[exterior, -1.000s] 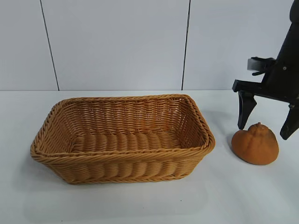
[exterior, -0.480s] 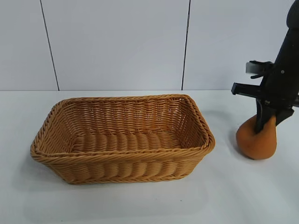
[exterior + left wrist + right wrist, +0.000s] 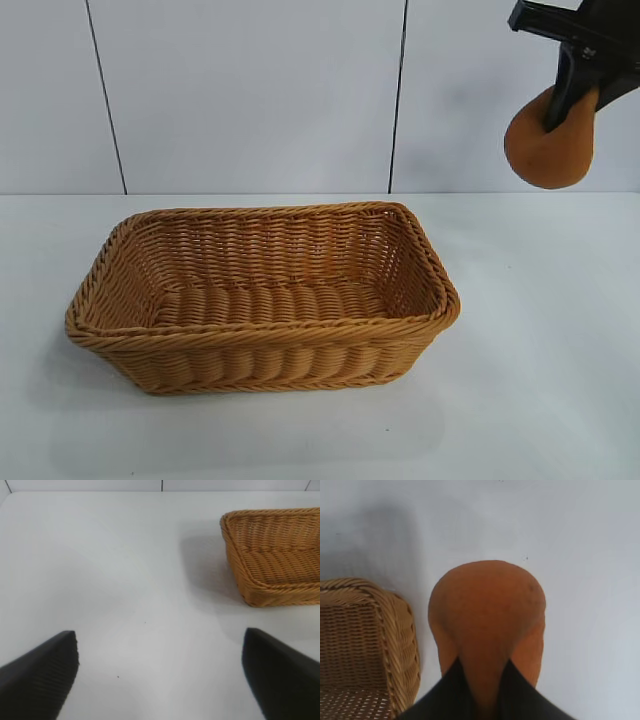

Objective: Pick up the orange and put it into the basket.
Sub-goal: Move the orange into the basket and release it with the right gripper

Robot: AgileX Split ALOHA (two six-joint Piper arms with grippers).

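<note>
The dull-orange orange [image 3: 548,145] hangs high above the table at the right, beyond the basket's right end. My right gripper [image 3: 578,95] is shut on its top and squeezes it; in the right wrist view the fruit [image 3: 487,615] bulges out between the fingers of the gripper [image 3: 482,680]. The tan wicker basket [image 3: 90,325] stands empty on the white table, left of centre; it also shows in the left wrist view [image 3: 240,570] and a corner of it in the right wrist view [image 3: 400,630]. My left gripper [image 3: 160,660] is open and empty above bare table beside the basket, outside the exterior view.
The white table [image 3: 540,400] runs to a panelled wall [image 3: 250,90] behind the basket.
My right gripper closed on the orange on the table, then lifted it straight up, high above the table. The basket has not moved.
</note>
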